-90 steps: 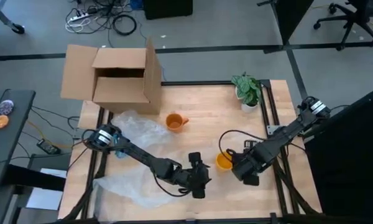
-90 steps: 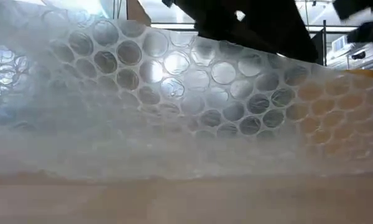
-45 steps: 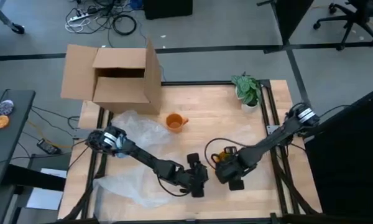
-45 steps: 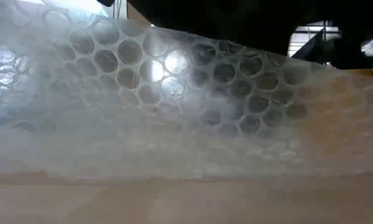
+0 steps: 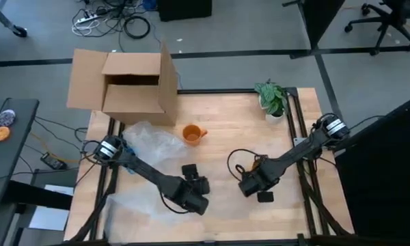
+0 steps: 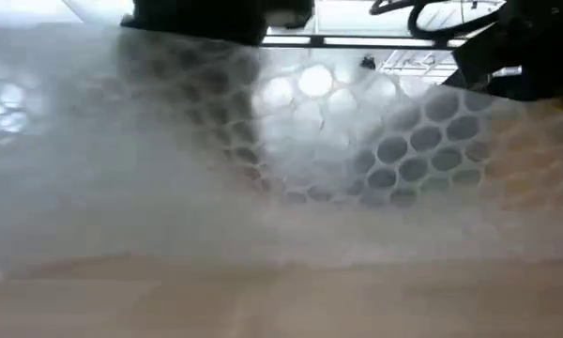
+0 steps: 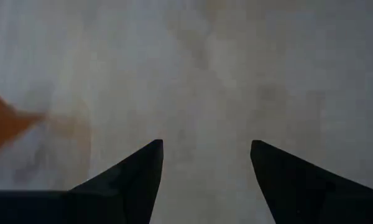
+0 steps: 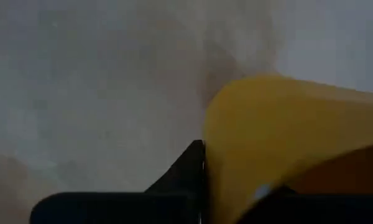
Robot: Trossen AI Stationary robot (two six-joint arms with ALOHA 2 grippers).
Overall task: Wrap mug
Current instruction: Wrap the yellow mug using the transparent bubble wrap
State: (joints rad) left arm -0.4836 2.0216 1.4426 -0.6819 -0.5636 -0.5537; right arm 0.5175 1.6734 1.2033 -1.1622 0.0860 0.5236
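**Spotter:** Status on the mug, please?

**Operator:** I've got the yellow mug in the right claw, at about four o'clock from the middle of the table. In the right wrist view one dark finger lies hard against the mug's wall. The other finger is hidden behind it, so I judge it clamped on the rim rather than see it plainly.

**Spotter:** And the left one?

**Operator:** My left claw sits at about seven o'clock. Its fingers are spread wide with nothing between them, hanging just over the bubble wrap. The sheet covers the nine-to-seven side of the table, and the low view sees mostly wrap.

**Spotter:** So which step is this?

**Operator:** I'd call it the delivery: the mug is gripped but not yet on the sheet, and no wrapping has begun. The orange mug at eleven o'clock stands untouched, near the box.

**Spotter:** What does the next move need?

**Operator:** I'd carry the mug toward eight o'clock, set it near the sheet's edge and let go. The left claw would then pinch a free corner to fold over it. The two arms are near each other, so I'd give the right one room first.
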